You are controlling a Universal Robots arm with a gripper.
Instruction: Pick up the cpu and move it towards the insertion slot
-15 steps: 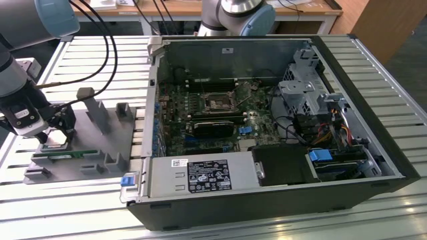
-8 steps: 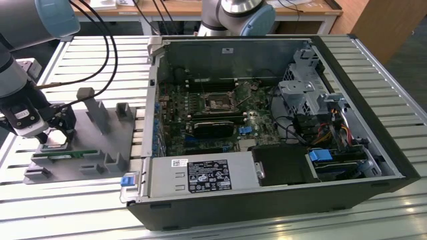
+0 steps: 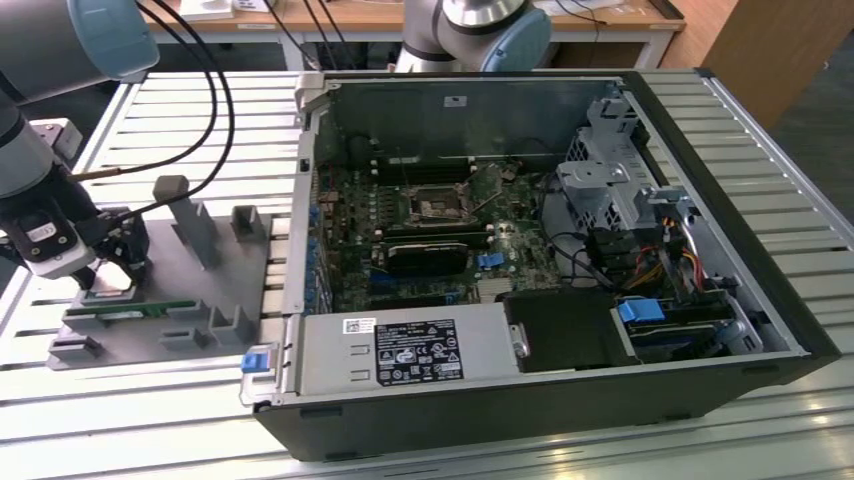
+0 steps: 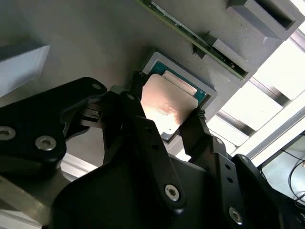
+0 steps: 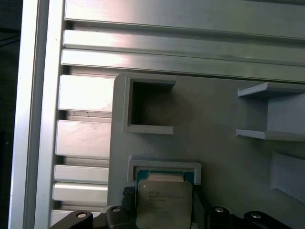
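The cpu (image 4: 167, 107), a flat square chip with a silvery top, sits at its teal-lined square nest (image 4: 208, 93) in the grey fixture plate (image 3: 200, 290), at the exterior view's left. My gripper (image 4: 167, 97) reaches down over it. One black finger (image 4: 137, 88) is beside one edge of the chip and the other finger (image 4: 198, 121) is beside the opposite edge. In the first wrist view the cpu (image 5: 164, 202) lies between the same fingers. The insertion slot (image 3: 437, 205), a dark square socket in a metal frame, is on the motherboard inside the open computer case, well to the right of the gripper (image 3: 112, 272).
A thin green memory stick (image 3: 127, 310) lies in the fixture just in front of the cpu nest. Grey upright posts (image 3: 180, 215) rise from the fixture between the gripper and the case wall (image 3: 304, 200). Black cables (image 3: 214, 90) hang from the arm. Slatted aluminium table (image 3: 200, 130) all round.
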